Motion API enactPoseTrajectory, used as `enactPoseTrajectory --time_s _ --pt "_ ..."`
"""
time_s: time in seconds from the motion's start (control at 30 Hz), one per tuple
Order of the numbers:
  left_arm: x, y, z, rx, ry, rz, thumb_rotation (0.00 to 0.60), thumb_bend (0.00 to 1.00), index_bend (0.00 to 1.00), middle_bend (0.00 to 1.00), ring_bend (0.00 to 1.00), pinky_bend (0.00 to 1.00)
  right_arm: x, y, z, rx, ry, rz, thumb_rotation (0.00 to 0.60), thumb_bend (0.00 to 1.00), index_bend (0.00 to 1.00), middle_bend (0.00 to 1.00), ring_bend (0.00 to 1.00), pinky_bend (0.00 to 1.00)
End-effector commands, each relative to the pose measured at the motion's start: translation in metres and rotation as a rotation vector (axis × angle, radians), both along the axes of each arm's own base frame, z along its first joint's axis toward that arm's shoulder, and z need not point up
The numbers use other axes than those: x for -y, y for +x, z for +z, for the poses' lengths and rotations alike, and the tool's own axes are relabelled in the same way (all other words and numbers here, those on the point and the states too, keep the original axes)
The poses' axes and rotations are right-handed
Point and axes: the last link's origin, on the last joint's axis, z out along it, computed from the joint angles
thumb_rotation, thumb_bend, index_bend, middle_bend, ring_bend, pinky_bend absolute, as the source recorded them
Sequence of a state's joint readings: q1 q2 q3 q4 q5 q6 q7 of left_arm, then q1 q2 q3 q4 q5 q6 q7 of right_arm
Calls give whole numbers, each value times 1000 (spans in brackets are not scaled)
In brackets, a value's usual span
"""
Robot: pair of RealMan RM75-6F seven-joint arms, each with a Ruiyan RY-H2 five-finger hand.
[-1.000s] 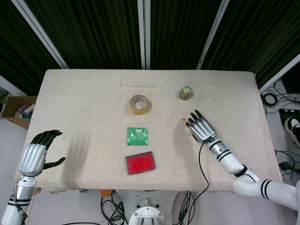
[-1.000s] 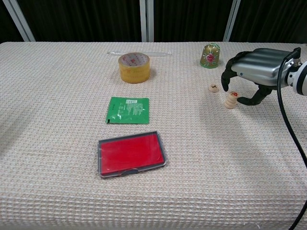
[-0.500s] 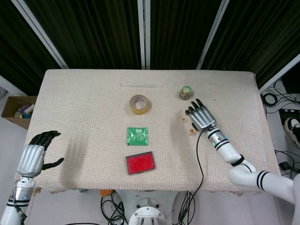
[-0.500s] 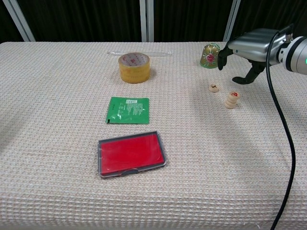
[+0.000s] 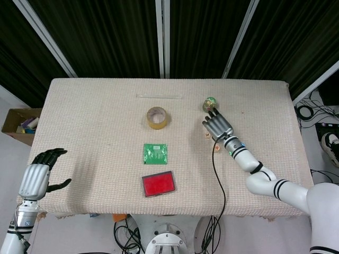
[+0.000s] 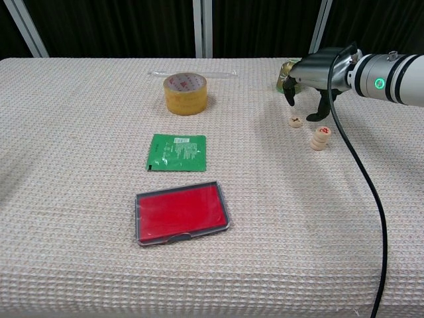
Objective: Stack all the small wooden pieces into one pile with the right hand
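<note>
A single small wooden piece (image 6: 295, 122) lies on the cloth, and a short pile of wooden pieces (image 6: 320, 138) with a red mark on top stands just right of it. My right hand (image 6: 317, 70) hovers above and slightly behind them, fingers pointing down and apart, holding nothing; its fingertips (image 6: 290, 101) hang just above the single piece. From the head view the right hand (image 5: 216, 126) covers most of this spot, with the single piece (image 5: 205, 135) showing at its left edge. My left hand (image 5: 39, 172) hangs off the table's front left corner, empty, fingers loosely curved.
A tape roll (image 6: 185, 93) and a clear tube (image 6: 192, 73) lie at the back centre. A green packet (image 6: 177, 152) and a red case (image 6: 181, 212) sit mid-table. A green-gold foil object (image 5: 210, 103) stands right behind my right hand. A black cable (image 6: 358, 172) trails from the wrist.
My right hand let go of the pile, lifted, and moved back and left until it hung over the single piece. The pile stays standing. The left hand has barely shifted.
</note>
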State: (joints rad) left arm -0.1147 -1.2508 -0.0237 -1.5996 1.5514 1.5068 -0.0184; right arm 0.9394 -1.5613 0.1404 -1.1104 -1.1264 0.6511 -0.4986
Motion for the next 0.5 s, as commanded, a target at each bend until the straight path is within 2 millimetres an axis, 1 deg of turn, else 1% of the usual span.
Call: enactPoseTrajectory --time_s 0.03,0.5 --pt "0 0 0 0 -1 1 600 0 223 201 178 226 1 1 -4 -6 17 3 600 211 418 296 90 114" --pt "-2 -2 -2 1 -7 8 600 0 223 201 178 226 6 3 -15 -11 31 -2 600 212 441 303 90 114"
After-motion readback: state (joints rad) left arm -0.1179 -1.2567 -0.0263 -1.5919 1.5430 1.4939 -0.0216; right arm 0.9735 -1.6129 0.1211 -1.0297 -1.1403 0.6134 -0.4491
